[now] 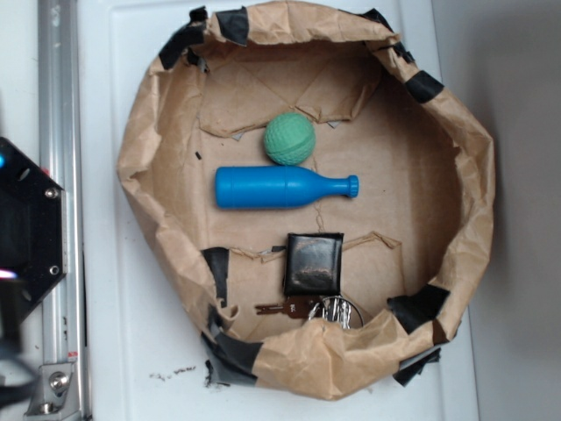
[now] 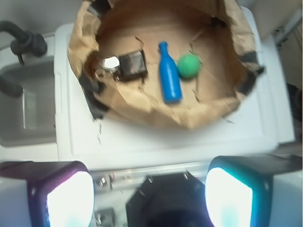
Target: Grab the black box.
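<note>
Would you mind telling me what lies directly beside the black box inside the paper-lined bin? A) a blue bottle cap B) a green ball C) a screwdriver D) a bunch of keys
D: the bunch of keys lies against one edge of the black box, while the green ball sits beyond the blue bottle.
</note>
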Motion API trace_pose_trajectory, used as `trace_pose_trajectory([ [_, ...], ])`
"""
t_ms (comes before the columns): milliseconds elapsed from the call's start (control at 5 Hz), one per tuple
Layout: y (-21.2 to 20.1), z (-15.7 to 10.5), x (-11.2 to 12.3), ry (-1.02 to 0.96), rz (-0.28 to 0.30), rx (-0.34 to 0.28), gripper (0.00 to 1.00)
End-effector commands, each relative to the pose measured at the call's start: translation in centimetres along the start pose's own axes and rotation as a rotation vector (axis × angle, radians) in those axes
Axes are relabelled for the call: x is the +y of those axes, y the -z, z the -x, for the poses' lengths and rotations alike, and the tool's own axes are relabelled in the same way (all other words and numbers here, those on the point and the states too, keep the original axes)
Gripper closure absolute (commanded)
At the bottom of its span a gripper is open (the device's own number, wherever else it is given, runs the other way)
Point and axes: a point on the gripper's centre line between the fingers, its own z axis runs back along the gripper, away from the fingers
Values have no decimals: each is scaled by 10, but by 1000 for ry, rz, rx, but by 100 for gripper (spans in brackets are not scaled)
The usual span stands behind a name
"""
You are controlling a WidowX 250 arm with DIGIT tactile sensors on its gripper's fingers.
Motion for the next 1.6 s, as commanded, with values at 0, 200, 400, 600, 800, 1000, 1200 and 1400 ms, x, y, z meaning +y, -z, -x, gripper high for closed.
trace_pose_trajectory([
  [0,14,-52,-6,-97,40,-41,0],
  [200,33,-77,0,-64,-15,-27,0],
  [400,41,-101,25,0,-55,-34,0],
  [600,59,-120,30,164,75,-18,0],
  [800,59,-122,16,390,83,-68,0],
  [1000,59,-122,16,390,83,-68,0],
  [1200,59,-122,16,390,83,-68,0],
  [1400,59,-122,16,390,83,-68,0],
])
